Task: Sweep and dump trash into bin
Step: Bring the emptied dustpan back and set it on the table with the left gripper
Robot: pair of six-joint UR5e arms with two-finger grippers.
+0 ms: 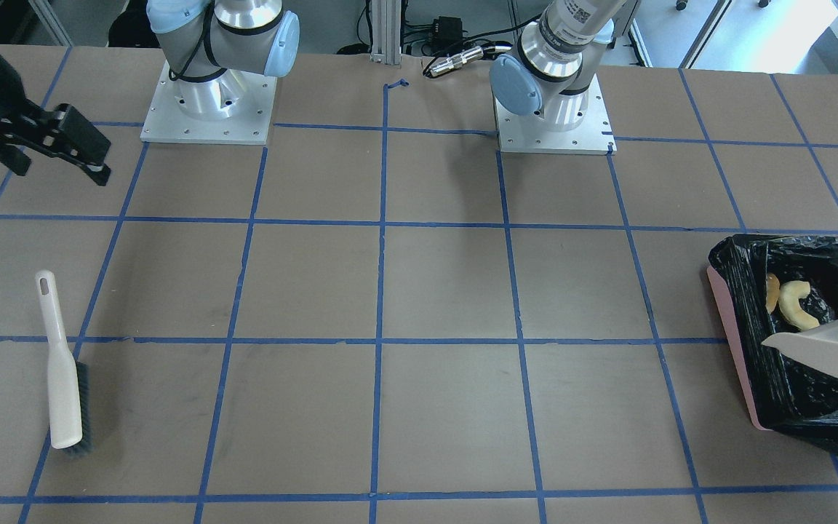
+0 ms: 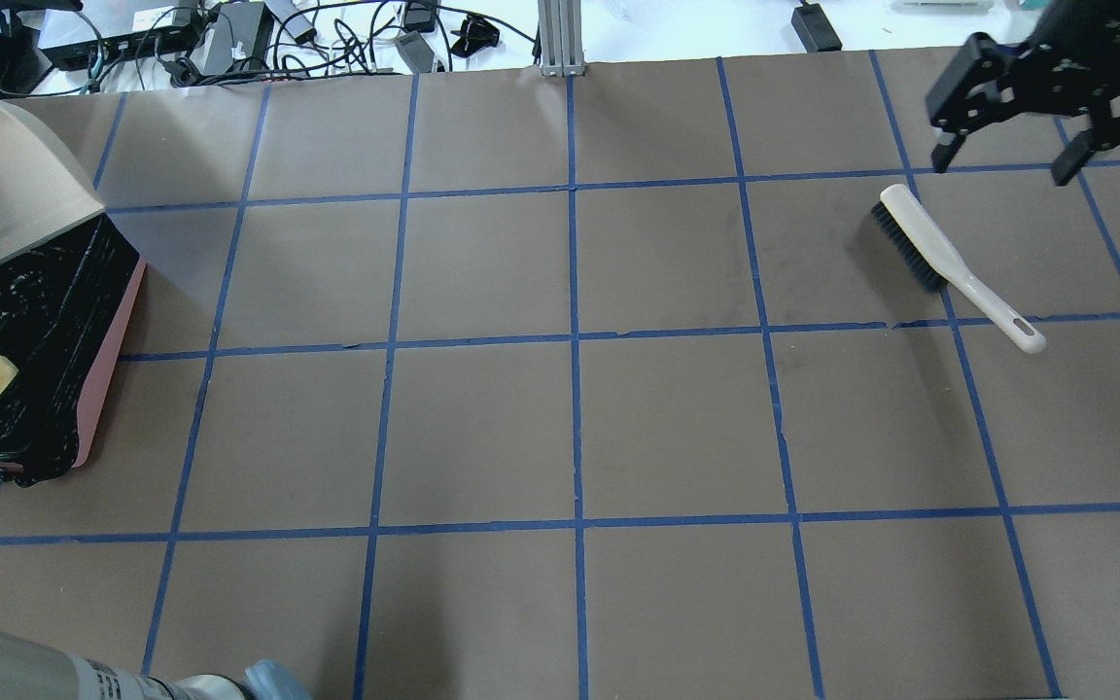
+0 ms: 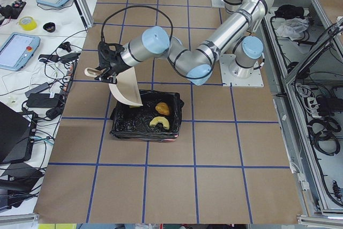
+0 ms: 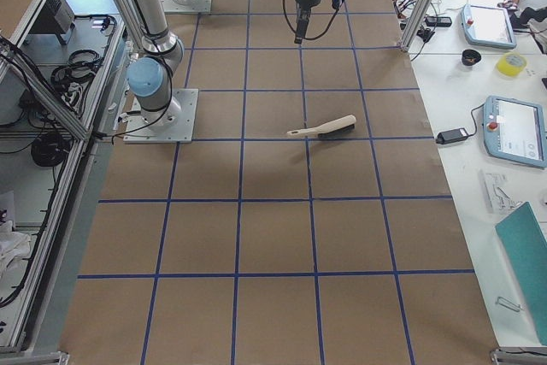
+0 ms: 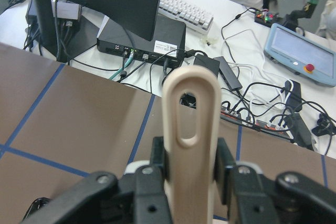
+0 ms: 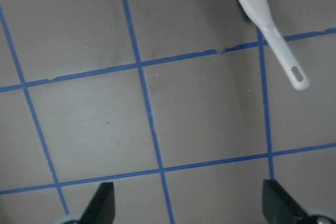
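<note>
The bin (image 1: 735, 349) is a pink box lined with a black bag at the table's left end; it also shows in the overhead view (image 2: 108, 360). In it lie a curved tan croissant-like piece (image 1: 797, 302) and a golden-brown bread roll (image 3: 163, 108). I cannot make out the sponge wedge. My left gripper (image 5: 190, 166) is shut on the handle of the beige dustpan (image 3: 126, 87), which is tilted mouth-down over the bin's far end. My right gripper (image 2: 1004, 163) is open and empty, in the air beyond the beige hand brush (image 2: 949, 262).
The brush (image 1: 62, 378) lies flat on the brown gridded table at the right end, bristles sideways. Both arm bases (image 1: 208, 102) stand at the robot's edge. Cables and devices lie past the table's far edge (image 2: 229, 39).
</note>
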